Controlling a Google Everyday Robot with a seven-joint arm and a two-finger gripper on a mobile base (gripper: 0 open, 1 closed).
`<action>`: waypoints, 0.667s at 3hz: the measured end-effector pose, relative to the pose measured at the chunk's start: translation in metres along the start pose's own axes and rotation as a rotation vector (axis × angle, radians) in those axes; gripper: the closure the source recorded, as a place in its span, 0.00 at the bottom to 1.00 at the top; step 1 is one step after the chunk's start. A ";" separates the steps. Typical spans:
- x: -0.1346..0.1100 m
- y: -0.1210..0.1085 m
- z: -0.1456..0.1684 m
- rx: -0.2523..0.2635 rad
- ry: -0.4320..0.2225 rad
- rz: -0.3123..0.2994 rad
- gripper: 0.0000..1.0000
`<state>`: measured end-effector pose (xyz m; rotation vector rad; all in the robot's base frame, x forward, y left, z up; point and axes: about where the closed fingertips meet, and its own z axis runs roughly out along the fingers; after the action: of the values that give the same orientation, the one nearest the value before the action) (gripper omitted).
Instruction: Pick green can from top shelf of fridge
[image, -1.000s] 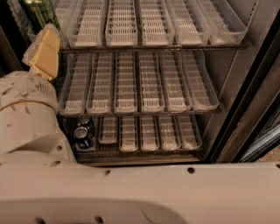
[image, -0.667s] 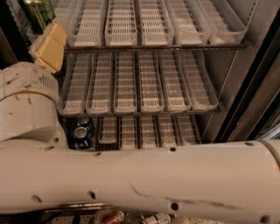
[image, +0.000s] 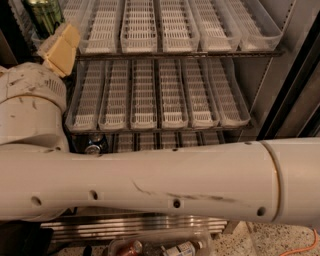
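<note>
the fridge (image: 262, 85) stands open in front of me, its steel inner wall on the right and a black door frame slanting down beside it. the green can (image: 45, 15) stands upright at the far left end of the top shelf (image: 175, 53), up in the corner, its lid cut off by the upper edge of the view. the clear slotted lane trays (image: 140, 25) run in a row along that shelf to the right of the can. the gripper (image: 60, 42), tan and blocky, sits just below and in front of the can, at the left end of the shelf's front rail; i can't make out whether it is spread or closed, nor whether it touches the can. behind it the scuffed white wrist (image: 30, 105) bulges at the left edge, and the thick white arm (image: 160, 185) lies straight across the lower part of the view, hiding most of the bottom shelf. a second row of trays (image: 155, 95) fills the middle shelf. under it, just above the arm, a dark can with a silver lid (image: 94, 146) peeks out at the left. below the arm shows the louvred steel grille (image: 135, 231), a clear container of small bottles (image: 165, 247) and speckled floor (image: 280, 237) with an orange cable (image: 302, 244).
</note>
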<state>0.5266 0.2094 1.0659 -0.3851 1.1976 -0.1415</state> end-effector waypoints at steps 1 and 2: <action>0.005 -0.004 0.008 0.028 0.007 0.014 0.06; 0.004 -0.009 0.015 0.048 0.001 0.069 0.07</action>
<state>0.5427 0.2028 1.0707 -0.3013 1.2045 -0.1105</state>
